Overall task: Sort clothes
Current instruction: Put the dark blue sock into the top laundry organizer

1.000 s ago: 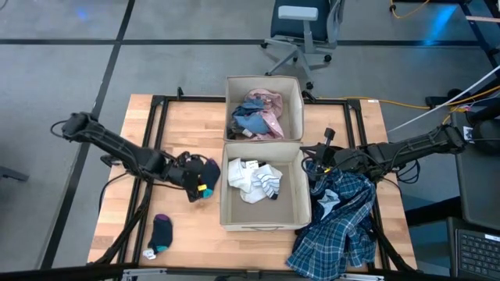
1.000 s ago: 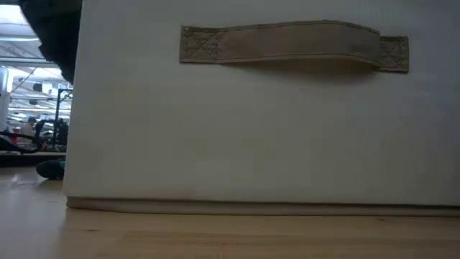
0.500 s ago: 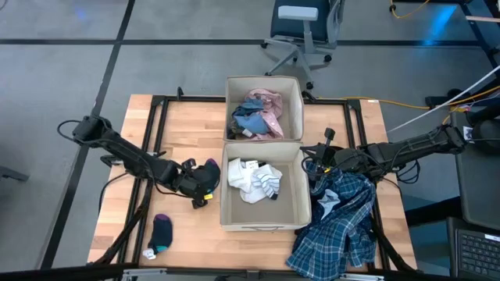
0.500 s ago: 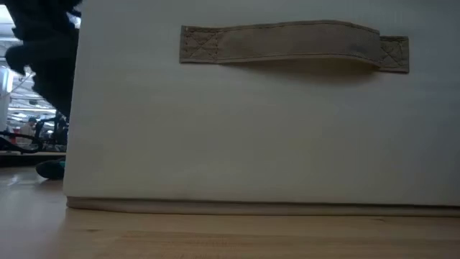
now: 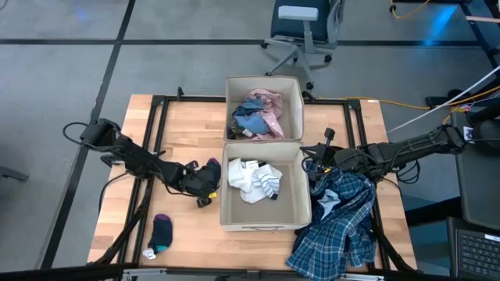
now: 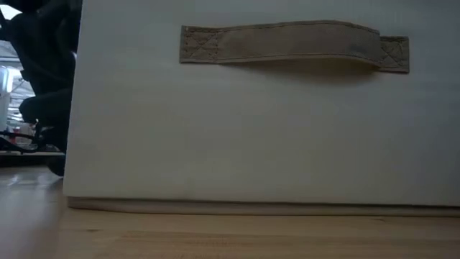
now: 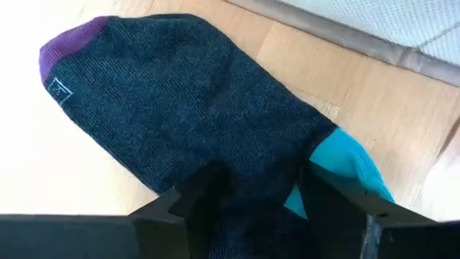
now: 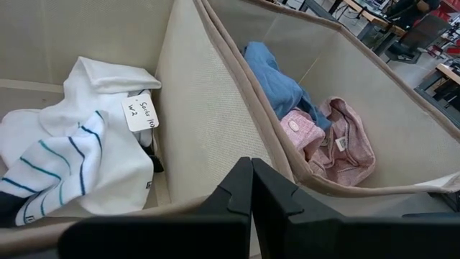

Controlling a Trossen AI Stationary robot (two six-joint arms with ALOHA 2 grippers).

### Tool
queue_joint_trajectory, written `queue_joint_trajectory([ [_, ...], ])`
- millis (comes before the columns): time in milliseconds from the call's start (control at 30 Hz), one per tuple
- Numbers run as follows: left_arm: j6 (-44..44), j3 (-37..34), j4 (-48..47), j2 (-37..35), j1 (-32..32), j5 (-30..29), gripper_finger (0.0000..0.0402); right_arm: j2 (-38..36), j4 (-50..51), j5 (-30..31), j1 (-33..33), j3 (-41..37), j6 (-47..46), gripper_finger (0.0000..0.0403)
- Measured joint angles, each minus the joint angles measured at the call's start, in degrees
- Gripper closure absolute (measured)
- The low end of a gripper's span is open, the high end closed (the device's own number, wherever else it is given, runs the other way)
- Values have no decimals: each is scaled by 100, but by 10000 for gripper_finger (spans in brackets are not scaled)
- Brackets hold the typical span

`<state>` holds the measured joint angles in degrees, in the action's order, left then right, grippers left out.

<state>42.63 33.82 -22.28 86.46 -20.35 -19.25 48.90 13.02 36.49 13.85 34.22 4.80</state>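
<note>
My left gripper (image 5: 205,179) is part open around a dark grey sock (image 7: 180,108) with a purple toe and a teal heel, just left of the near beige bin (image 5: 224,195). It also shows as a dark shape in the low view (image 6: 43,86). A second dark sock (image 5: 161,229) lies flat on the table near the front left. My right gripper (image 5: 311,161) is shut and empty at the near bin's right wall, above the blue-white plaid shirt (image 5: 337,226). The near bin holds white socks (image 8: 79,137). The far bin holds pink (image 8: 338,137) and blue (image 8: 277,83) garments. My left gripper has the dark grey sock between its two open fingers (image 7: 201,198), at the sock's middle beside the teal heel (image 7: 338,162). The purple toe end (image 7: 72,43) reaches away from the fingers over the wood. The sock rests on the table.
The two beige bins stand one behind the other in the table's middle; the near bin's front wall with its handle (image 6: 287,47) fills the low view. The plaid shirt hangs over the table's front right edge. Bare wood (image 5: 180,125) lies at the far left.
My left gripper has moved down to the dark grey sock, just left of the near bin, and has come lower in the low view. My right arm has kept still.
</note>
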Motion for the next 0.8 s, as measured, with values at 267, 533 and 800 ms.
queue_joint_trajectory([
  [267, -107, -34, 16, 4, 16, -36, 319, 0, 7, -2, 2, 0, 0, 395],
  [533, -149, -39, -111, -79, 7, -114, 390, 0, 28, -2, 1, 0, 0, 395],
  [800, -256, 179, -784, -955, -4, 15, 396, 0, 37, -3, 0, 0, 0, 395],
])
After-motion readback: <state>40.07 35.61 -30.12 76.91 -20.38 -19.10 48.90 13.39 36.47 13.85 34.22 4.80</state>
